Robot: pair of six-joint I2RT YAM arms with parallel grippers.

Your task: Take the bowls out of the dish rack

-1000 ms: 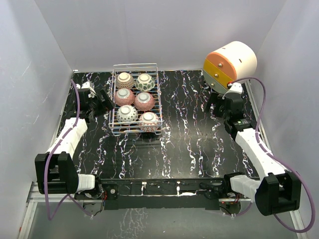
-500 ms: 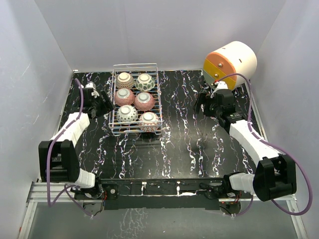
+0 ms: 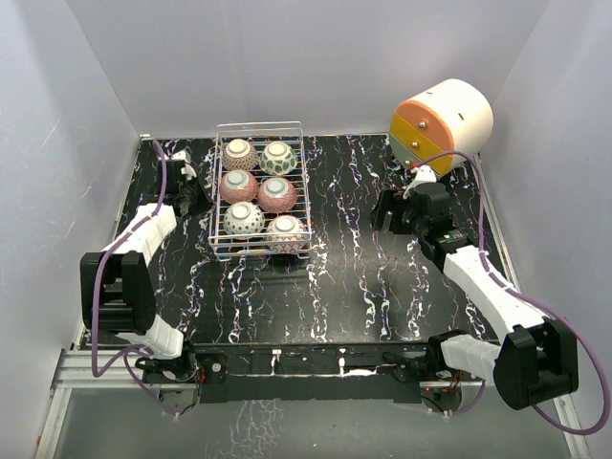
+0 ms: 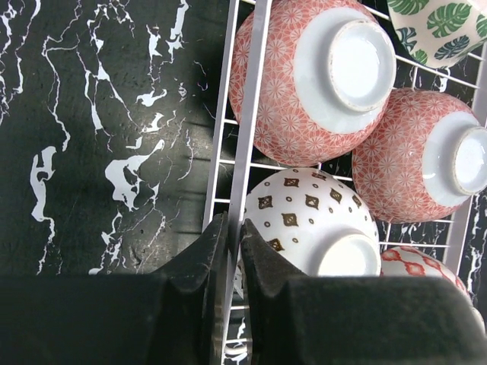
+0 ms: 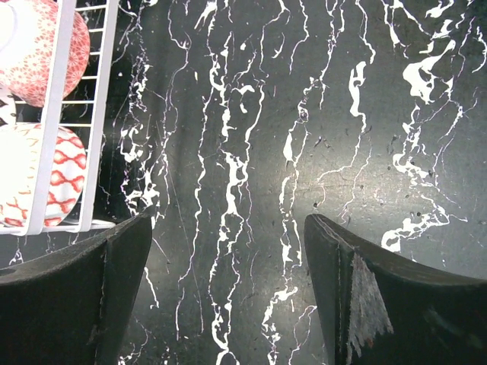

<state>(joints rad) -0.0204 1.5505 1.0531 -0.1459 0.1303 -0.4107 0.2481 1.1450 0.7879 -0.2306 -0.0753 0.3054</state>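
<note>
Silver wire: the rack (image 3: 219,191) stands at the far left of the desk (image 3: 363,277). The left claw (image 4: 234,228) is pinched together on the rack's left rim wire, just beside a dotted bowl (image 4: 304,213). The right claw (image 5: 228,228) hangs wide apart over bare desk, just off the rack's near right corner. As I judge it, the left should only steady the rack, holding the wire firmly without dragging it, while the right comes down on a near bowl's foot ring. Count: one rack; six bowls (image 3: 276,193), all upside down in two columns of three; one drawer unit (image 3: 442,120) at far right.
</note>
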